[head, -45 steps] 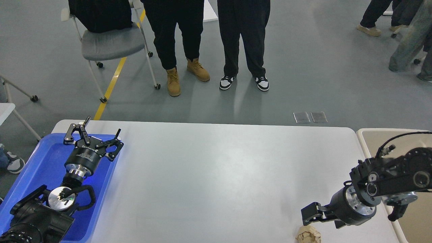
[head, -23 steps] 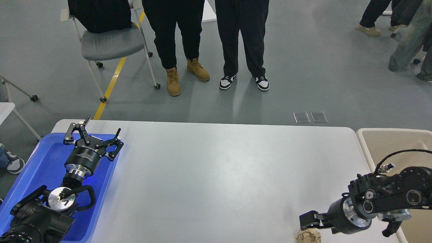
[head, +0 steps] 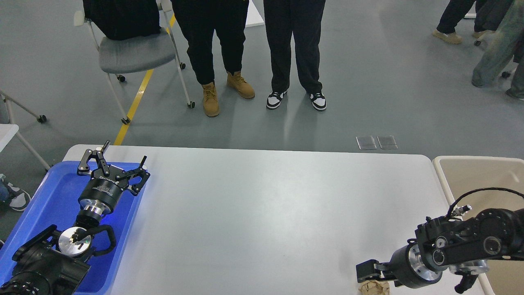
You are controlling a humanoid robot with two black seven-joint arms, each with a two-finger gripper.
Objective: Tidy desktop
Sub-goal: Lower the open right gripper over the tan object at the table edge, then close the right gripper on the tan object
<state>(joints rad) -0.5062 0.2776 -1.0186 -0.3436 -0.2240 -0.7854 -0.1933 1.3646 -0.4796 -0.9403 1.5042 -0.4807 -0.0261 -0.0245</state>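
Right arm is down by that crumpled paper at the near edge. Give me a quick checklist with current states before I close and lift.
1. Right gripper at the crumpled paper ball: ok, directly above it, at its upper edge.
2. Jaws straddling the ball: cannot tell, seen end-on and dark.
3. Ball fully in view: not ok, cut off by the frame's bottom edge.
4. Beige bin reachable as drop spot: ok, beside the desktop's right end, top open.
5. Left gripper out of the way: ok, open, over the blue tray, far left.
6. Bystanders clear: ok, both stand beyond the far edge.
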